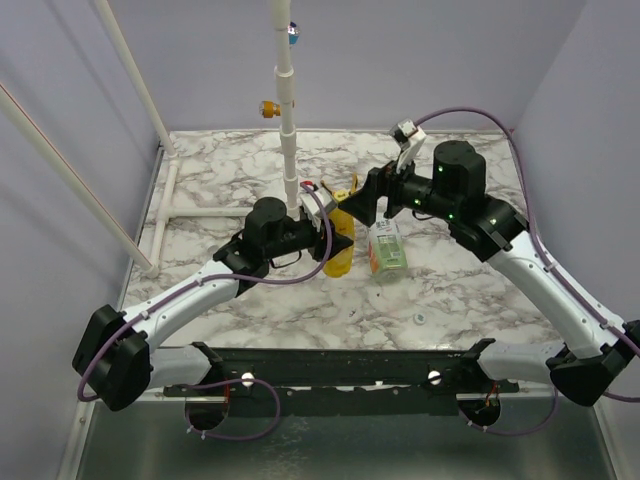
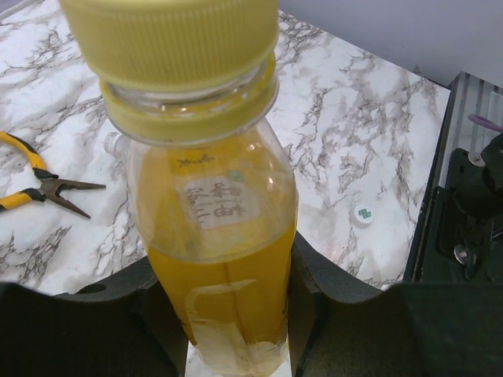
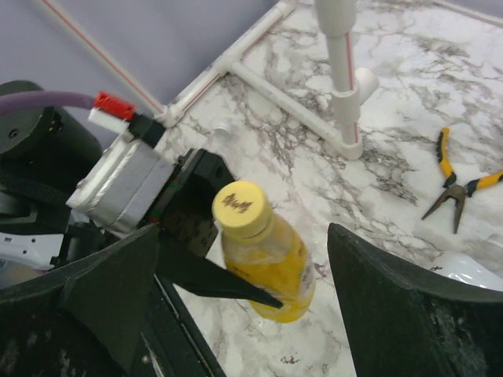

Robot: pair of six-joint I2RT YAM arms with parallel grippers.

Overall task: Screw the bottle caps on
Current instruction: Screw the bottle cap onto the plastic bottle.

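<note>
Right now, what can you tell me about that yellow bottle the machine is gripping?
The yellow bottle looks like clear plastic holding yellow liquid, with a small whitish printed label. A ribbed yellow cap sits on its neck; how tightly, I cannot tell. It leans slightly above the middle of the marble table. The left arm's fingers clamp its lower body from both sides. The right arm's fingers are spread wide beside its top, not touching.

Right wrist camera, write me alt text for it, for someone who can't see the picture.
A yellow bottle with a yellow cap on top is held above the marble table, clamped low down by the left hand and framed between the open fingers of the right hand. Behind it are yellow-handled pliers and a white pipe frame.
</note>
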